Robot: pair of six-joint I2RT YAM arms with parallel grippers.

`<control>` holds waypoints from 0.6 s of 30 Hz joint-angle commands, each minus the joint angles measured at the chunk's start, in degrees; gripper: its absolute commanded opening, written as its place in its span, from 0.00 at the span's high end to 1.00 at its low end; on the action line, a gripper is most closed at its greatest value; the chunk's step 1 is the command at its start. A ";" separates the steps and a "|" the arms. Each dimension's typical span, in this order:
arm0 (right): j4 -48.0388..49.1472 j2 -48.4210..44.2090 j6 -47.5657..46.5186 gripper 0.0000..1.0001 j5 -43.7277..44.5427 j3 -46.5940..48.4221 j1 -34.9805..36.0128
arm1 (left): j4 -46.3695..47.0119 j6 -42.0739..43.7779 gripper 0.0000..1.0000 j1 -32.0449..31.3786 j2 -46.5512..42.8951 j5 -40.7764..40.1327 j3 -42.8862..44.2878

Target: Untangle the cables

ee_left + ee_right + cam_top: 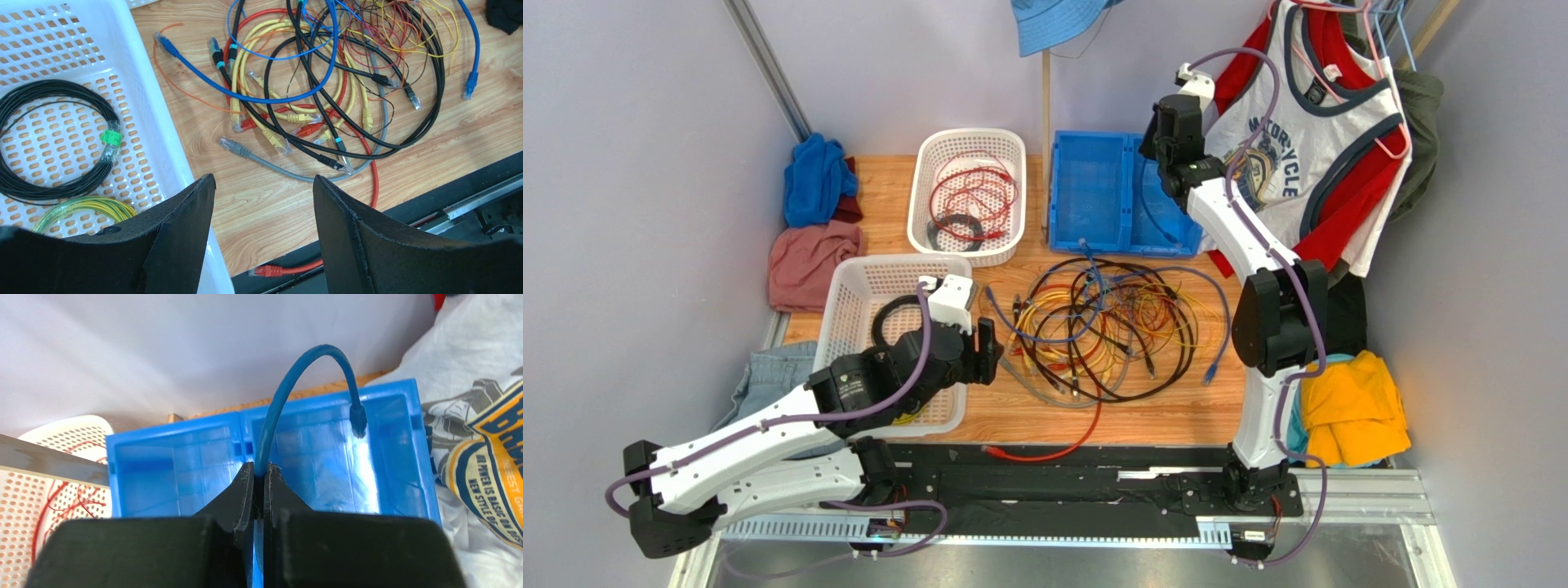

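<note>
While the right tool (261, 470) pinches one blue cable (324, 350) above the blue bin (172, 471), apparently to drop it apart from the rest, the left tool (264, 187) hangs open over the bench (270, 220), just beside the cables (1100, 321) heaped there, likely ready for another.

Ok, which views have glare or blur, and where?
Right wrist view: white glare washes the translucent blue plastic bin behind the thin blue cable; left wrist view: the tangled heap of coloured cables is sharp, the black fingers dark and featureless; top view: even light, soft shadows.
</note>
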 commanded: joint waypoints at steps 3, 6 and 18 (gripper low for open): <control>5.44 -1.22 -2.18 1.00 -0.73 3.47 0.14 | 1.40 1.48 0.32 -0.05 0.33 -1.05 2.17; 5.89 -0.07 -2.72 1.00 -0.82 2.86 0.05 | 1.66 1.30 0.32 0.03 0.77 -0.88 2.17; 0.79 5.73 0.27 1.00 -1.35 0.74 -0.56 | 2.10 -0.63 0.32 -0.05 3.23 1.41 1.91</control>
